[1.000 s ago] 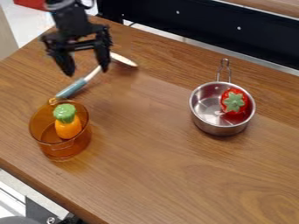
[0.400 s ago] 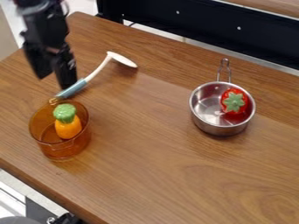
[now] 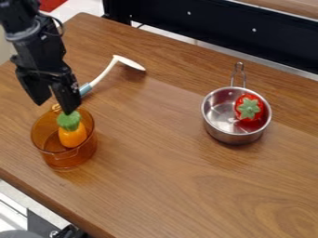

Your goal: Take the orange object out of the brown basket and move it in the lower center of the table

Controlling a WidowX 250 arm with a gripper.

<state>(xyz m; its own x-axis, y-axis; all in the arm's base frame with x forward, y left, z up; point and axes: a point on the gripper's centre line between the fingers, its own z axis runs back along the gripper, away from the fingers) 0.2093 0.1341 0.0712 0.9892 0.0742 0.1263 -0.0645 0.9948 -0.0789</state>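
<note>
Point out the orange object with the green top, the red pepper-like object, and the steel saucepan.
Orange object with green top (image 3: 72, 135): camera view, on its orange body.
Red pepper-like object with green top (image 3: 249, 109): camera view, on its green top.
Round steel saucepan (image 3: 228, 137): camera view, on its outer wall.

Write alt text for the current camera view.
An open robot hand hangs at the far rim of a brown basket holding a green-topped orange toy. A spoon lies behind; a pan holding a red toy stands at right.
</note>
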